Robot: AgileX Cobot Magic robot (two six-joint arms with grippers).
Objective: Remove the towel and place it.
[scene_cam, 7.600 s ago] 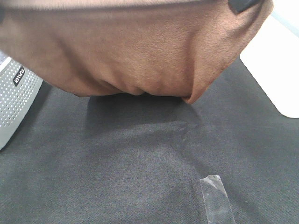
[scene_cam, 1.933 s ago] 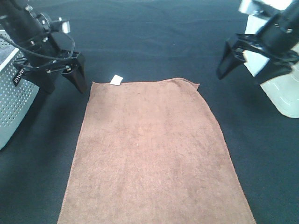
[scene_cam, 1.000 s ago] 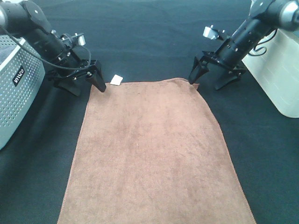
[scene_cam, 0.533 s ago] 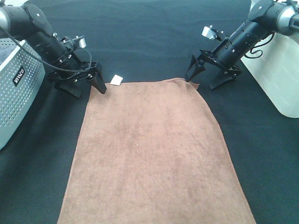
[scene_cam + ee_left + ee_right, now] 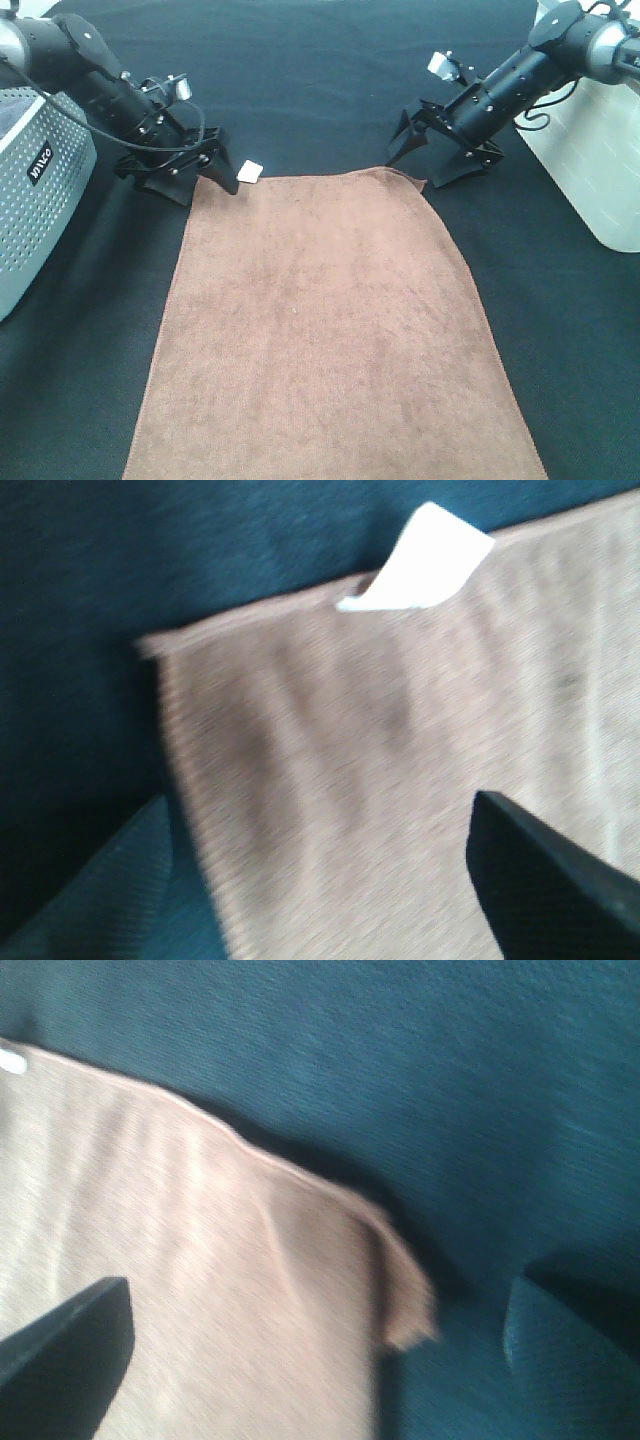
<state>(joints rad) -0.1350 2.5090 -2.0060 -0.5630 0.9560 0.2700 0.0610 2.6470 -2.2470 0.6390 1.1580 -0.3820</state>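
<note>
The black-covered table [image 5: 320, 70] has the brown towel [image 5: 330, 330] spread flat on it, far edge between the two arms. The left pincer [image 5: 205, 190] and right pincer [image 5: 415, 170] are both wide and holding nothing, each straddling a far corner. If they close here, I'd worry about a jaw pinching the table cover too, or the left one catching only the white tag [image 5: 250, 171] so the corner slips out.
</note>
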